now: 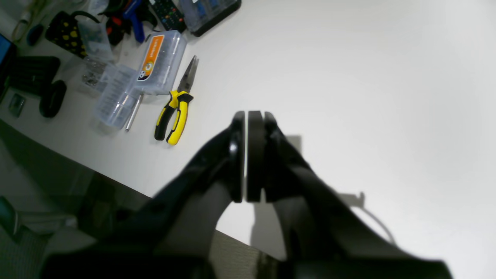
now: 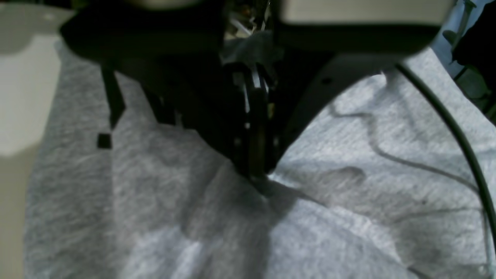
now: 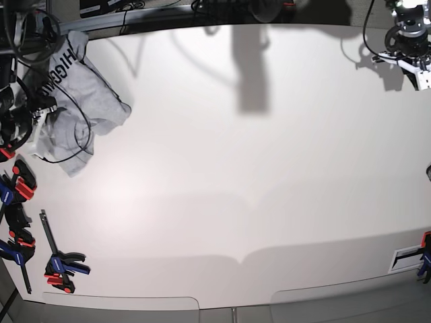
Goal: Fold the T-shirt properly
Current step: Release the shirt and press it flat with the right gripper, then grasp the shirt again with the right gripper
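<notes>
1. Landmark: white table; places are given by its edges as the base view shows them.
2. Far left edge, lower part: red-and-blue clamps lie at the near-left corner.
3. Upper-left corner: the T-shirt, grey and crumpled in a heap, black letters "HIGG…" showing on the top fold. A black cable loops across it.
4. Right gripper sits at the left edge over the heap. Right wrist view: jaws clenched, tips down in a raised ridge of the cloth, pinching the fabric. Black print marks show on the cloth left of the fingers; wrinkles run to the right.
5. Table middle: bare white surface with arm shadows falling from the far edge.
6. Upper-right corner: left gripper, well apart from the T-shirt. Left wrist view: jaws pressed together, nothing between them, hanging above the table near its edge.
7. Same view, beside that edge: yellow-handled pliers, just beside a clear box with an orange label, and further clutter behind, blurred.
8. Near-right edge: another clamp, partly cut off.
</notes>
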